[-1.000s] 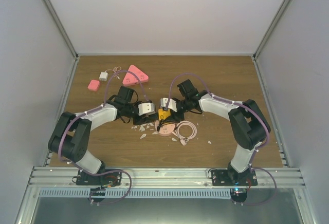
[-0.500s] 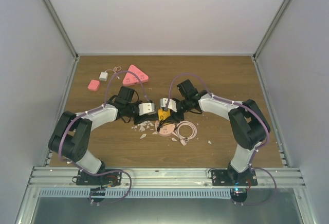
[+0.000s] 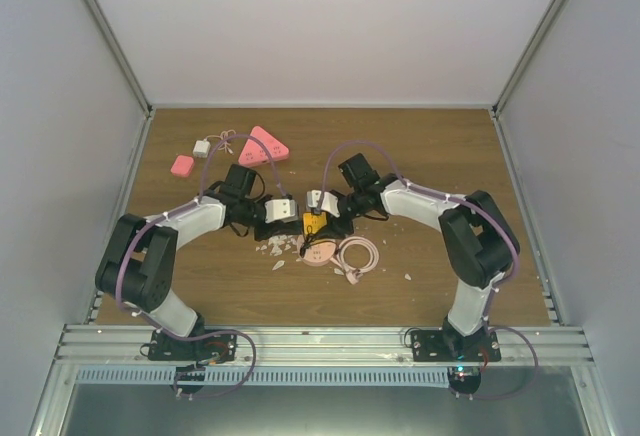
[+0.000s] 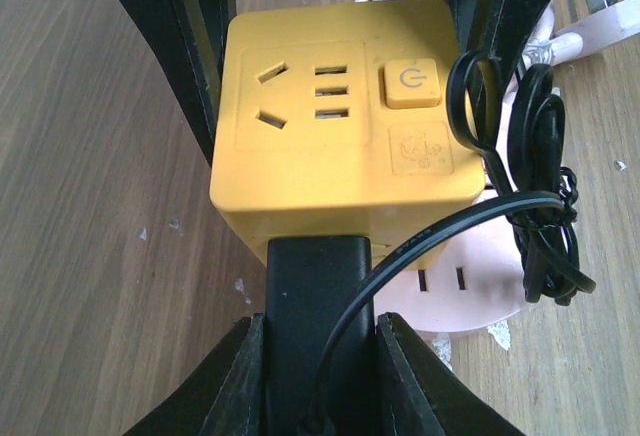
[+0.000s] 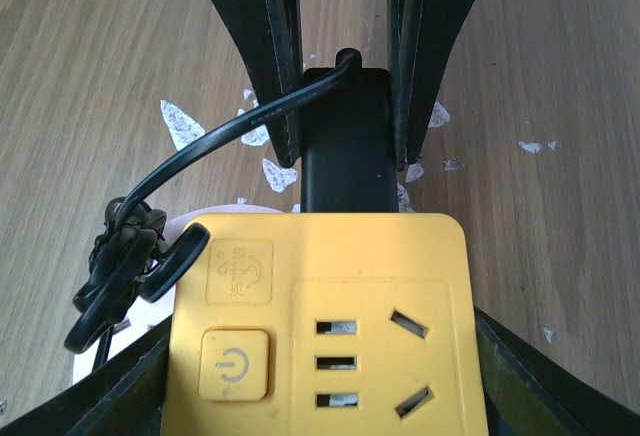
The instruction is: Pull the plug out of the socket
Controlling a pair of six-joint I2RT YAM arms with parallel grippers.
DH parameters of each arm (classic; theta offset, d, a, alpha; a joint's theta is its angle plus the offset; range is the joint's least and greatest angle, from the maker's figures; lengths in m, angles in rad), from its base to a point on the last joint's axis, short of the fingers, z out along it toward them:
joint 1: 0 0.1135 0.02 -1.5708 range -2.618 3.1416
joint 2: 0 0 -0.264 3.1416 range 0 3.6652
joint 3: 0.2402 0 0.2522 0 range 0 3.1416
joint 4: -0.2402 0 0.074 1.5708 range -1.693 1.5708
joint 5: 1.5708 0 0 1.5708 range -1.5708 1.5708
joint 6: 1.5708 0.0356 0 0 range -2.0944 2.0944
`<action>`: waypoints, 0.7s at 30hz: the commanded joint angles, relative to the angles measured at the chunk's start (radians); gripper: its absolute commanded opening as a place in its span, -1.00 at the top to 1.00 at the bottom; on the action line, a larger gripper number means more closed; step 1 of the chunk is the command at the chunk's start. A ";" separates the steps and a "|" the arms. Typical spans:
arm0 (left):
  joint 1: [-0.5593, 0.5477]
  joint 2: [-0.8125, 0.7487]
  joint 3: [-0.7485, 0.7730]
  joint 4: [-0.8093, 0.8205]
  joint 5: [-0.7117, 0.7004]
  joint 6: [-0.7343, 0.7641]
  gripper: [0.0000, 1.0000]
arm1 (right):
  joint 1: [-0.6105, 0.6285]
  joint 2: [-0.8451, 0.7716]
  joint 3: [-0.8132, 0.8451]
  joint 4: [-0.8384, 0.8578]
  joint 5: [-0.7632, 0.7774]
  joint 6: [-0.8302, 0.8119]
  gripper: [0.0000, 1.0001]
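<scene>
Brown wood-grain table (image 3: 430, 156). Far left: pink triangular block (image 3: 264, 144), small white adapter (image 3: 203, 147) with a short cord just beside it, small pink block (image 3: 182, 165) slightly nearer. Centre: round pale-pink disc (image 3: 320, 252), coiled pink cable (image 3: 360, 254) just beside it at right, white scraps (image 3: 275, 248) scattered at left, one lone scrap (image 3: 407, 277) apart at right.

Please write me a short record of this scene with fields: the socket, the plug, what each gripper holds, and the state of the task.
socket: yellow plastic cube socket
plug: black plug, seated in a side face of the cube
left gripper: closed on the black plug
right gripper: closed on the cube's two sides
cable: black cord, bundled beside the cube
task state: plug not yet pulled out
</scene>
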 commanded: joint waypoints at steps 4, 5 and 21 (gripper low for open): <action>0.046 0.000 0.017 -0.101 -0.040 0.095 0.92 | 0.004 0.082 -0.033 -0.152 0.128 0.025 0.99; 0.053 -0.004 0.017 -0.106 -0.036 0.100 0.92 | 0.005 0.084 -0.032 -0.151 0.131 0.026 0.99; 0.210 -0.030 0.030 -0.189 0.000 0.228 0.94 | 0.005 0.102 -0.027 -0.154 0.152 0.035 0.99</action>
